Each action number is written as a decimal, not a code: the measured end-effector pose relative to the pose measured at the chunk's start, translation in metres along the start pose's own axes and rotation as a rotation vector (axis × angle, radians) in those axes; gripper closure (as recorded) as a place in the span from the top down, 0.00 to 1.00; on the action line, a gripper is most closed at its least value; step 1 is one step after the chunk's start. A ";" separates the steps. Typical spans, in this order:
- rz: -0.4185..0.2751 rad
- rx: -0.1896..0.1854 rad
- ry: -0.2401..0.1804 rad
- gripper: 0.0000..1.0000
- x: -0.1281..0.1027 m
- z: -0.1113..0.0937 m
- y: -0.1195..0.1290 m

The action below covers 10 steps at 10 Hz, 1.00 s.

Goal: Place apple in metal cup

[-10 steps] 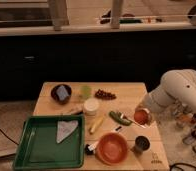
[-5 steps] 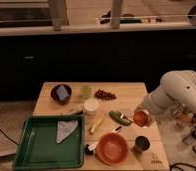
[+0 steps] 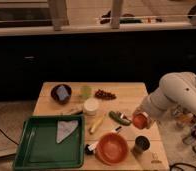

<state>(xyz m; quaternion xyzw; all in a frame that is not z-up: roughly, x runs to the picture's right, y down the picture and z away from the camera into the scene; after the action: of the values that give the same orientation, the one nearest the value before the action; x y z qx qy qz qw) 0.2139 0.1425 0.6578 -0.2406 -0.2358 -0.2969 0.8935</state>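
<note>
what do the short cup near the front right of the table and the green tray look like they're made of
The metal cup looks like dark grey metal: its rim catches a light glint. The green tray is probably plastic, judging by its uniform colour and soft sheen, though painted metal is possible. The gripper hangs just above the cup, holding the apple.

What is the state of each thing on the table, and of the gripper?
apple: held off the table at the gripper, above and just left of the metal cup.
metal cup: upright, nothing seen inside.
gripper: at the apple, right side of table.
orange bowl: upright.
green tray: holds a cloth.
</note>
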 end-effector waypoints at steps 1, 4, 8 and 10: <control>-0.002 -0.001 -0.001 0.00 0.000 0.000 0.000; -0.035 -0.028 -0.009 0.00 0.001 0.009 0.012; -0.069 -0.040 -0.022 0.00 -0.004 0.018 0.038; -0.072 -0.038 -0.034 0.00 -0.004 0.027 0.056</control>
<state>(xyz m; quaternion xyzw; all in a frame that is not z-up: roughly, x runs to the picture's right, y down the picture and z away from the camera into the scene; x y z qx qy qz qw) 0.2396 0.1985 0.6601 -0.2538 -0.2538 -0.3293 0.8734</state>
